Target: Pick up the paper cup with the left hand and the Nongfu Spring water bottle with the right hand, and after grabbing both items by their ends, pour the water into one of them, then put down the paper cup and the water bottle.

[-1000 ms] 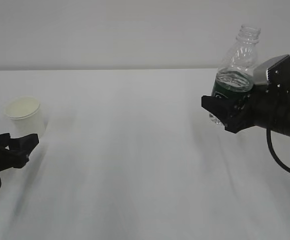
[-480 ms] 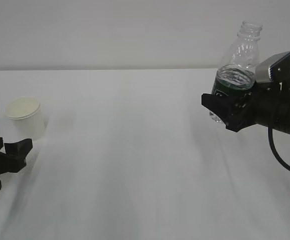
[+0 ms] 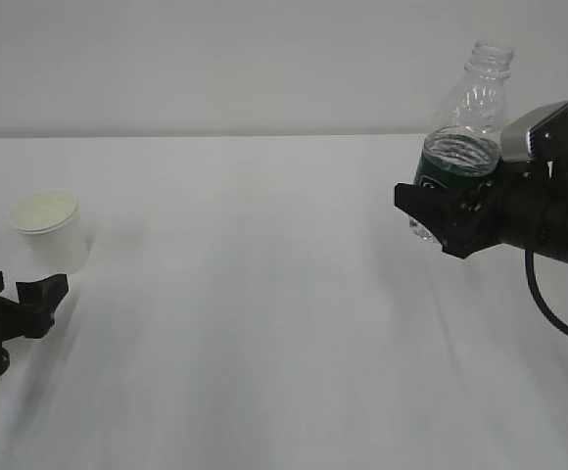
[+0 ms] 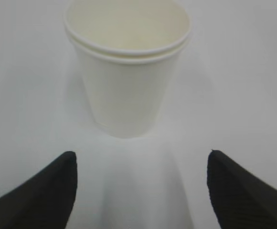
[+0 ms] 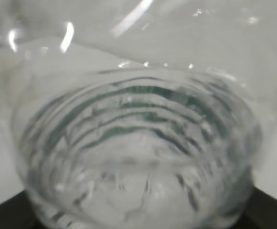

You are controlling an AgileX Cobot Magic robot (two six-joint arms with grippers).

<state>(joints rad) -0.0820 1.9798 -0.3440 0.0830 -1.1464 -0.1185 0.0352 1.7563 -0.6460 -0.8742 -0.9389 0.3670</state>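
1. The white tabletop (image 3: 264,294) is smooth and matte, meeting a pale wall behind; nothing lies between the two arms.
2. The paper cup (image 3: 51,230) stands upright on the tabletop at the far left. It is plain white, tapered, with a rolled rim and a cream inside; no print shows on it.
3. The left end effector (image 3: 15,299) sits low, just in front of the cup, with its jaws spread wide. In the left wrist view the cup (image 4: 127,67) stands free between and beyond the two black fingertips (image 4: 47,191), touching neither, with bare tabletop in the gap.
4. The right end effector (image 3: 450,220) is raised above the tabletop at the right and is clamped on the lower part of the water bottle (image 3: 465,127).
5. The bottle is clear ribbed plastic, capless, tilted slightly with its mouth leaning right. A dark green label wraps its middle; its writing is too small to read.
6. In the right wrist view the bottle (image 5: 138,143) fills the frame, ridged, with water (image 5: 133,191) pooled inside.
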